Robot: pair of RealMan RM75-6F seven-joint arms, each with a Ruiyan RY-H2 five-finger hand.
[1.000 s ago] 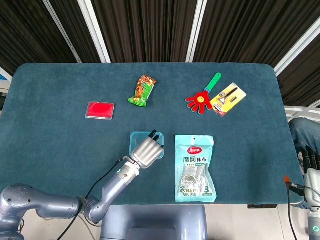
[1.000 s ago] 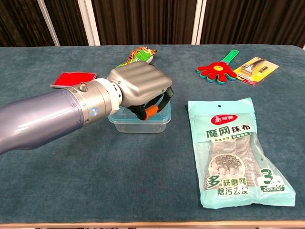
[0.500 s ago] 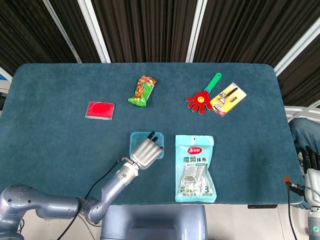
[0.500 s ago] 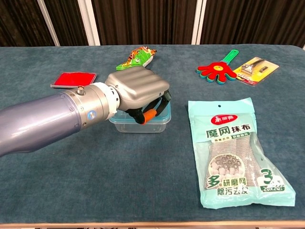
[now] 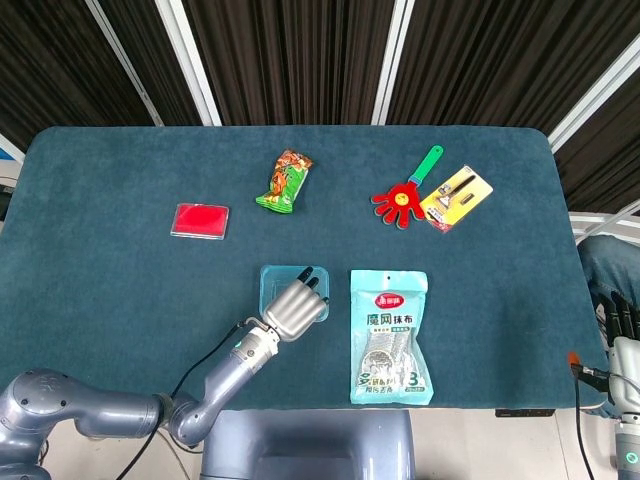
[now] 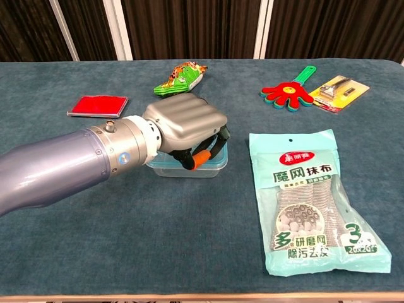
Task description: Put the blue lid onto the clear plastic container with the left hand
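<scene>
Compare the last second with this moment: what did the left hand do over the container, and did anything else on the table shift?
The left hand drew back slightly toward the robot and sank lower over the clear plastic container, fingers draped on the blue lid; whether it presses or grips is not visible. Container and lid kept their place. The mesh-cloth pack, snack bag, red card and clapper toy did not move.

Looks like a robot lab / data-collection cell, not a home. Bench (image 5: pixel 100 190) covered in teal felt-like cloth, backed by dark ribbed panels (image 5: pixel 300 60) with white struts (image 5: pixel 190 60). Random unrelated test props mostly laid well apart: snack packet (image 5: pixel 285 181), red hand clapper (image 5: pixel 407 192), carded nail clipper (image 5: pixel 456 197), packaged cleaning cloths (image 5: pixel 391 337), flat red box (image 5: pixel 201 220).
</scene>
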